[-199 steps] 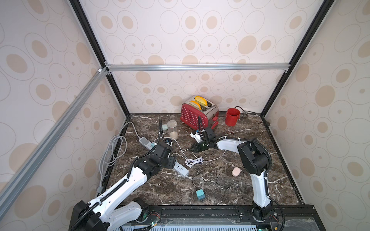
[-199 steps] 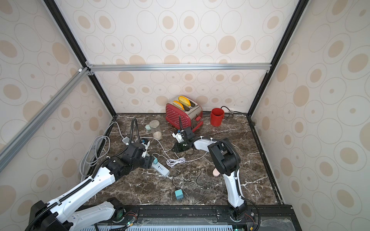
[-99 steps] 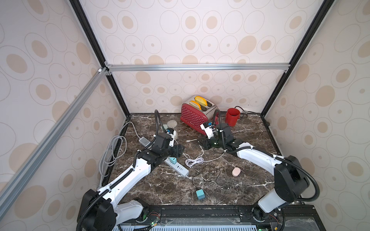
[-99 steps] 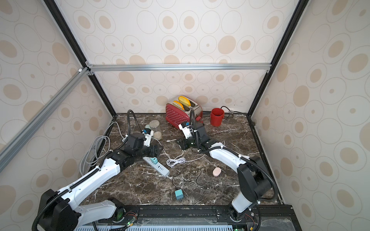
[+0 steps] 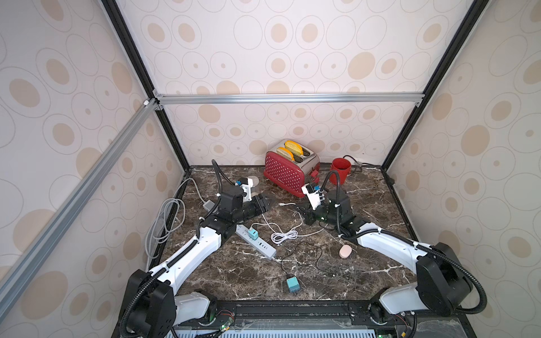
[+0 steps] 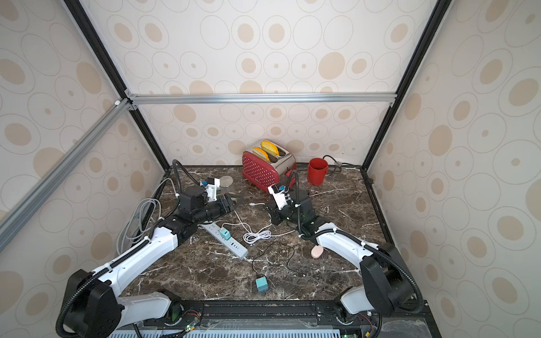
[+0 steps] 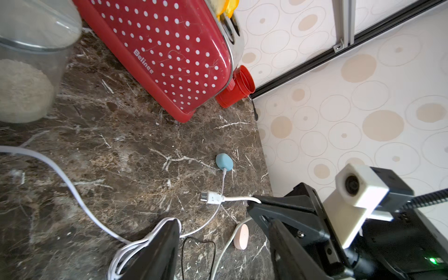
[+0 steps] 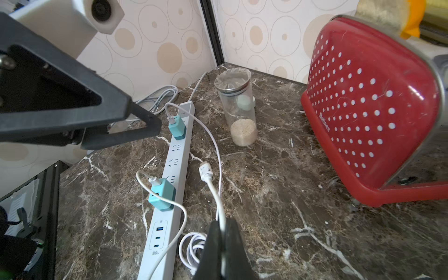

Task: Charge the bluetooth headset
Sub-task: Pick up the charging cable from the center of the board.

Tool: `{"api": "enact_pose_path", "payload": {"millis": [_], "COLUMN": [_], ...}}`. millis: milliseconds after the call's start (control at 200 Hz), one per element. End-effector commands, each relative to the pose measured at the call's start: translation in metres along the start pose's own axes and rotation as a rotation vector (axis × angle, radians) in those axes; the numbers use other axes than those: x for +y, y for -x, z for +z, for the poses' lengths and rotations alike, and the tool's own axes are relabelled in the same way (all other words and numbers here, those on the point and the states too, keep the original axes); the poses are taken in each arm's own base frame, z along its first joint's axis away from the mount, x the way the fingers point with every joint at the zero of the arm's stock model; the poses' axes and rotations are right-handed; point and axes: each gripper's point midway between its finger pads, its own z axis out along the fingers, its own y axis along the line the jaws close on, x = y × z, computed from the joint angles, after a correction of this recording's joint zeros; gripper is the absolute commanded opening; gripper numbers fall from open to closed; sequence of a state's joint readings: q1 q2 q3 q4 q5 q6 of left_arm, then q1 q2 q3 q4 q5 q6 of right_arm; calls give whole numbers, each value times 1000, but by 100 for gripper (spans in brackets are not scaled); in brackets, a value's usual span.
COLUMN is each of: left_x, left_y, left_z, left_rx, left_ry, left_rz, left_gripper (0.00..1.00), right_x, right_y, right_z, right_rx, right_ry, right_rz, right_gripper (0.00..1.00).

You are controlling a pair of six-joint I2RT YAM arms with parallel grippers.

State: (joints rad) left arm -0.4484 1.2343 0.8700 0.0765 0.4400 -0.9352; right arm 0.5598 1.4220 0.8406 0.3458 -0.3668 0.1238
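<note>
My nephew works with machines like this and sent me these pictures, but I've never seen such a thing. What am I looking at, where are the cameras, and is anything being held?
Two white robot arms reach over a marble table, each ending in a two-finger gripper. Both top views look down from overhead; each wrist view comes from a camera on one arm. On the table are a red toaster, a red cup, a rice jar, a power strip with teal chargers, and a small pink case. The right gripper is shut on a white cable, a little behind its free plug. The left gripper is open, holding nothing.
</note>
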Motion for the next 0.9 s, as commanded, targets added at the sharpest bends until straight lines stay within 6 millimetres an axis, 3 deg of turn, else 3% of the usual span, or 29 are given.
{"api": "enact_pose_path", "payload": {"millis": [0, 205, 516, 686, 896], "left_x": [-38, -57, -86, -84, -85], "left_y": [7, 10, 28, 28, 36], "left_z": [-11, -7, -4, 8, 2], "left_rx": [-68, -135, -250, -245, -312], "left_ry": [-106, -238, -382, -362, -402], "left_rz": [31, 23, -69, -106, -108], "left_gripper": [60, 61, 54, 48, 40], "right_x": [1, 13, 30, 36, 37], "right_y": [41, 66, 74, 79, 84], "right_z": [-5, -8, -11, -16, -21], "right_rx": [-171, -320, -396, -438, -481], "right_ry": [-12, 38, 67, 61, 63], "right_rz": [7, 43, 90, 94, 127], "right_gripper": [0, 0, 0, 0, 0]}}
